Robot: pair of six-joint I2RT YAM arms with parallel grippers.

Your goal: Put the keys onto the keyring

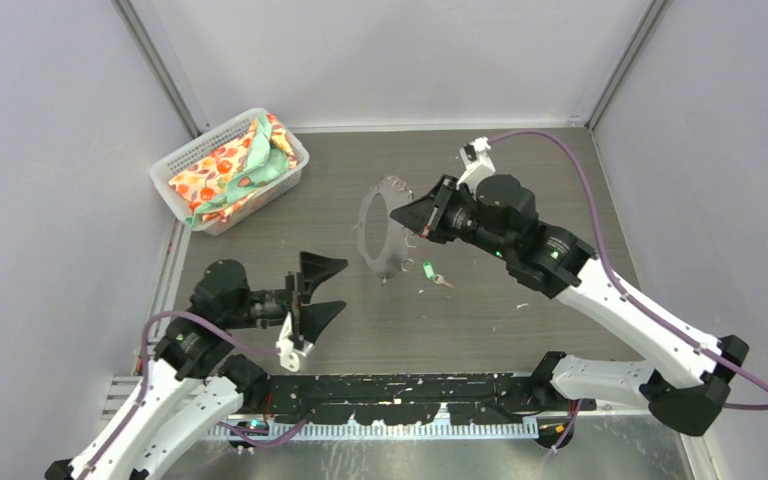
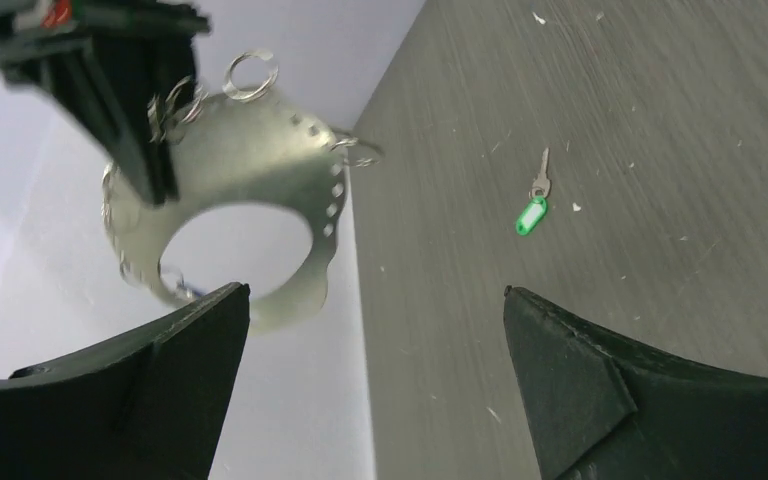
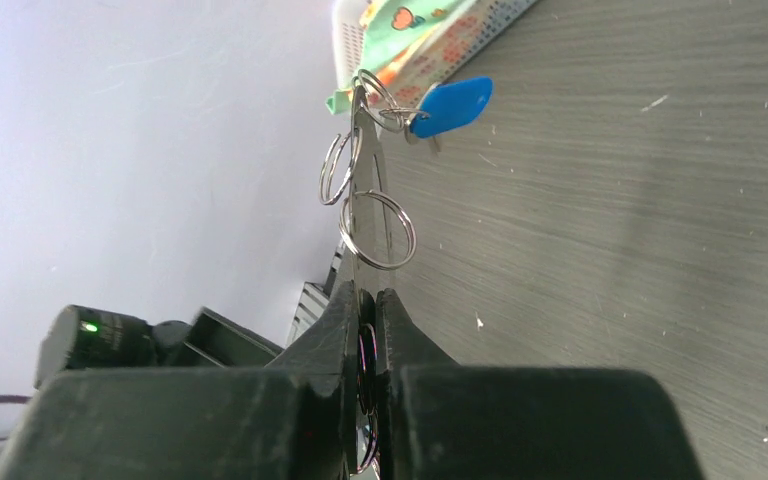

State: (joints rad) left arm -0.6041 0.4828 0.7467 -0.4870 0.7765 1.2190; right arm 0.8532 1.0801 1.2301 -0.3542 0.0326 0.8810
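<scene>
1. The right end effector (image 3: 368, 300) is clamped on the edge of the keyring (image 2: 260, 165) and holds it upright above the counter (image 1: 480, 330). The blue key (image 3: 450, 104) appears to hang from a small split ring at the far rim.
2. The left end effector (image 1: 344, 284) hovers empty, its jaws wide apart.
3. The green key (image 1: 428, 270) lies flat on the counter, below the keyring and ahead of the left end effector, a little to its right.
4. In the left wrist view its long axis runs roughly along that arm's line of approach, tag end nearer.
5. The right arm is nearer but occupied, so the left likely takes hold of the keyring next.
</scene>
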